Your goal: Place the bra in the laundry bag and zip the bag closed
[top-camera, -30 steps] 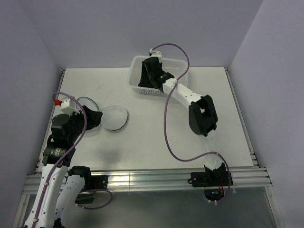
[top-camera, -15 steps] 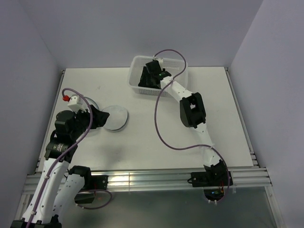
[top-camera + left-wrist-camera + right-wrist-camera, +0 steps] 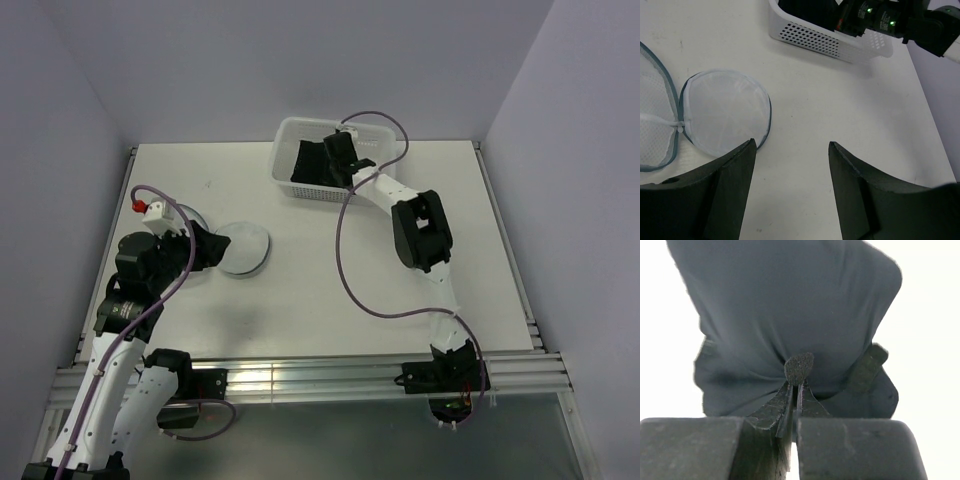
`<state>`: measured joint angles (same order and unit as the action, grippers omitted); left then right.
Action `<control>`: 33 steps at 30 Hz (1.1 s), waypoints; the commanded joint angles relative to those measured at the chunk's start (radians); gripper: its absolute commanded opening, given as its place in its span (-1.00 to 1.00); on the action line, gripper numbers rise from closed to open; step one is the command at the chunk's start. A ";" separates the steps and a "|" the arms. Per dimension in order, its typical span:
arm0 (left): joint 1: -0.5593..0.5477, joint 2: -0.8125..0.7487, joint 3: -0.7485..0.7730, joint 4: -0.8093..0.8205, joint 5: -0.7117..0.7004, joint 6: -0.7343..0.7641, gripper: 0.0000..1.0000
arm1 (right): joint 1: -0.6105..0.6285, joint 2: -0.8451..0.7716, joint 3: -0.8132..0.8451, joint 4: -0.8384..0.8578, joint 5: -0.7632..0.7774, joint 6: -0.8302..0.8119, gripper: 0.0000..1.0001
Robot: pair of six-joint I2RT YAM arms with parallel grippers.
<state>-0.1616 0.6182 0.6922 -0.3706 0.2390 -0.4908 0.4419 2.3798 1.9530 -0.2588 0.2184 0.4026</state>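
1. table (image 3: 300,300): white, flat top; both arms bolted at its near edge.
2. right arm (image 3: 420,235): stretched toward the far edge, its wrist over the basket.
3. left arm (image 3: 130,290): bent over the table's left side, next to the laundry bag.
4. basket (image 3: 283,150): white, rectangular, perforated plastic; stands at the far centre of the table.
5. laundry bag (image 3: 725,112): white mesh with a dark zipper rim, unzipped. Its two round halves lie flat side by side on the table, joined at one point. In the top view the left arm partly covers the left half.
6. bra (image 3: 790,305): black fabric, bunched, inside the basket, well apart from the laundry bag. Whether it is off the basket floor cannot be told.
7. right gripper (image 3: 797,390): fingers pressed together, pinching a fold of the bra.
8. left gripper (image 3: 792,147): fingers spread, nothing between them; over bare table just beside the bag's right half.
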 commanded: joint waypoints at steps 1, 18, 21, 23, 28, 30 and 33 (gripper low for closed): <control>-0.004 -0.008 0.018 0.036 0.003 0.017 0.32 | -0.005 -0.192 -0.043 0.228 -0.040 -0.021 -1.00; -0.003 -0.041 0.012 0.045 0.006 0.012 0.30 | -0.003 -0.622 -0.291 0.349 -0.154 -0.051 -1.00; -0.003 -0.043 0.010 0.053 0.016 0.009 0.30 | 0.012 -0.758 -0.394 0.392 -0.185 -0.056 -1.00; -0.003 -0.041 0.010 0.055 0.020 0.008 0.31 | 0.026 -0.861 -0.439 0.406 -0.201 -0.065 -1.00; -0.003 -0.048 0.010 0.056 0.023 0.008 0.31 | 0.050 -1.062 -0.502 0.405 -0.214 -0.087 -1.00; -0.003 -0.049 0.010 0.058 0.025 0.008 0.31 | 0.066 -1.155 -0.525 0.400 -0.243 -0.093 -1.00; -0.003 -0.052 0.010 0.059 0.025 0.008 0.32 | 0.083 -1.257 -0.562 0.368 -0.266 -0.087 -1.00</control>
<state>-0.1616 0.5819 0.6922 -0.3561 0.2405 -0.4908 0.5068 1.2125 1.4212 0.0784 -0.0086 0.3313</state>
